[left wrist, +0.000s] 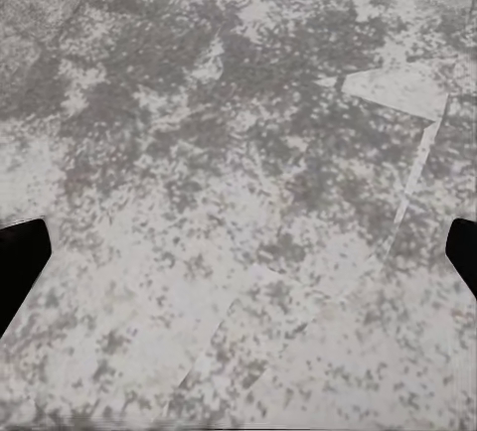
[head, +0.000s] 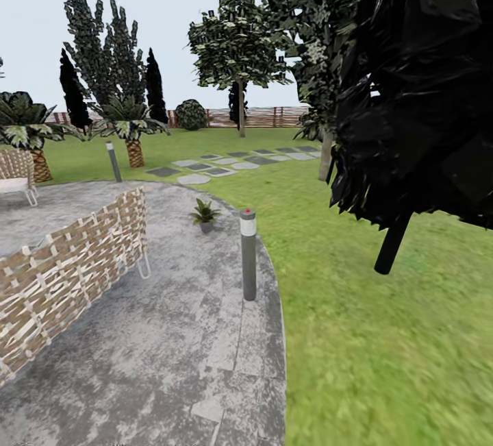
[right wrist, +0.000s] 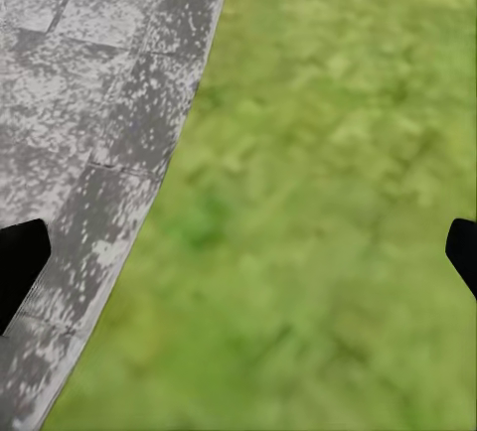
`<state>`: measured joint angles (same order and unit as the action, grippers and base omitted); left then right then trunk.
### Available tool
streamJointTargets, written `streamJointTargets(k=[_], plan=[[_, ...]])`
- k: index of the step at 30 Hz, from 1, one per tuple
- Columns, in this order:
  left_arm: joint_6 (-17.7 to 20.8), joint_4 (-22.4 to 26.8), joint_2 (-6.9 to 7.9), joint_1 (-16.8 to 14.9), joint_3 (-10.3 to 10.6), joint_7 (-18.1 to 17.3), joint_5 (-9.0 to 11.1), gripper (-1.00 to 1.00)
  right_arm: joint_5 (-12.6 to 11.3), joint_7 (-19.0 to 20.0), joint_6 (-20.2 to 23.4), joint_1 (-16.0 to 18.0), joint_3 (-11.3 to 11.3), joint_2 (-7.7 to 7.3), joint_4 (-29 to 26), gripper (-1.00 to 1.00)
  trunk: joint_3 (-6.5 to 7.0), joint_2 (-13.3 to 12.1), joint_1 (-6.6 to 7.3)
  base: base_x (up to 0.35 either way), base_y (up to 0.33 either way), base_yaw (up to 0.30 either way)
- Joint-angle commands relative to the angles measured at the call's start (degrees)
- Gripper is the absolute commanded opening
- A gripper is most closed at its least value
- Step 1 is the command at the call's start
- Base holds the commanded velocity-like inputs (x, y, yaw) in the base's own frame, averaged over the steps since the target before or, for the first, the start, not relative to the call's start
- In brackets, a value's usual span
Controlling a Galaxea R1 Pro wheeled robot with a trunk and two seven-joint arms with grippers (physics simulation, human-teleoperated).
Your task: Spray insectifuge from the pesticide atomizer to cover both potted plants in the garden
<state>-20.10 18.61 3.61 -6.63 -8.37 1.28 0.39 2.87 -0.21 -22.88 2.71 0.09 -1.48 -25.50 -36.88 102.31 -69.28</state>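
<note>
Still travelling: left gripper (left wrist: 238, 252) and right gripper (right wrist: 238, 252) spread empty. A potted plant (head: 205, 214), perhaps, at eleven o'clock; atomizer needs finding first.

The patio (head: 171, 336) is mottled grey stone, light and dark in patches. The lawn (head: 383, 336) is green with yellowish flecks. The near chair (head: 68, 261) is woven in brown and cream. The near bollard (head: 248, 254) is dark grey with a white band and red top. The far fence (head: 260, 117) is brown slats. The right tree (head: 418, 83) is near-black.
</note>
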Motion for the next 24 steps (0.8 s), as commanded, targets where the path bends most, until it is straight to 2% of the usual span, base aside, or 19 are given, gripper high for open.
streamJointTargets(k=[1,19,24], plan=[[-0.2,-0.1,0.00,-0.1,0.0,0.1,0.0,1.00,0.3,0.0,-0.1,0.0,0.0,-0.02,0.0,1.00,-0.06,0.0,0.01,0.008,0.000,0.279],[-0.2,-0.1,0.00,-0.1,0.0,0.1,0.0,1.00,0.3,-0.1,-0.1,0.0,0.0,-0.02,0.0,1.00,-0.06,0.0,0.01,0.001,0.000,0.279],[-0.2,-0.1,0.00,-0.1,0.0,0.1,0.0,1.00,0.3,0.0,-0.1,0.0,0.0,-0.02,0.0,1.00,-0.06,0.0,0.01,-0.129,-0.073,0.279]])
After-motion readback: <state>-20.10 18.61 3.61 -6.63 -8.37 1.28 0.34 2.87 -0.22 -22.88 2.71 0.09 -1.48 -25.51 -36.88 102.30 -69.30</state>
